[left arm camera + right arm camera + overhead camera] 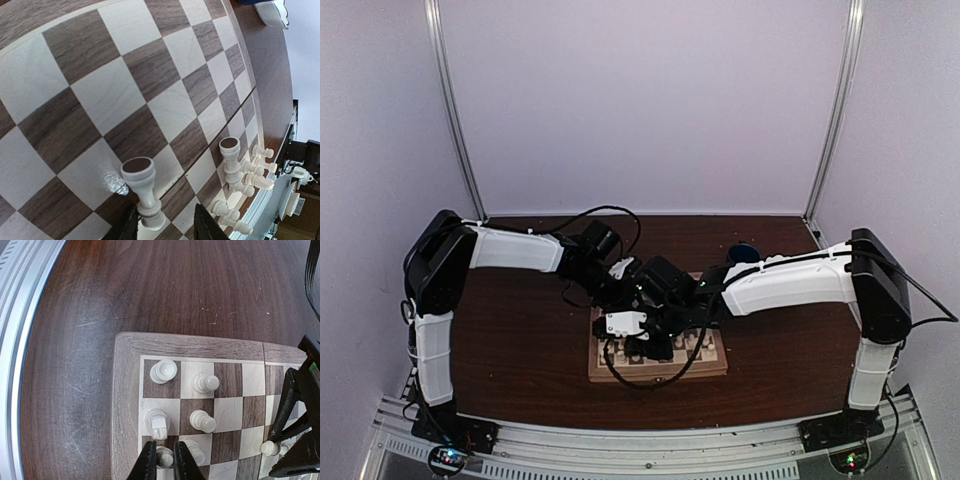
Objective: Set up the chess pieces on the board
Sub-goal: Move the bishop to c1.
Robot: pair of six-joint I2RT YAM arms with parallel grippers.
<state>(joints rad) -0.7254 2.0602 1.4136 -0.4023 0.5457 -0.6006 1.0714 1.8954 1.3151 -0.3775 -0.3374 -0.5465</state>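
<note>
The wooden board (605, 372) lies mid-table with both arms bunched over it. In the left wrist view my left gripper (167, 221) is open. A cream chess piece (142, 192) sits between its fingers, close to the left finger (127, 226), with its brown felt base towards the camera. A second such piece (230, 160) and several small pieces (250, 175) are near the board's edge. In the right wrist view my right gripper (165, 461) is slightly open around a small cream piece (165, 456) on the edge column of the board (125, 390).
Other cream pieces (164, 371) (205, 383) (202, 421) and a knight (157, 422) stand in the board's corner beside the right fingers. The left gripper's black frame (300, 425) is close by. A dark blue cup (744, 252) sits beyond the board.
</note>
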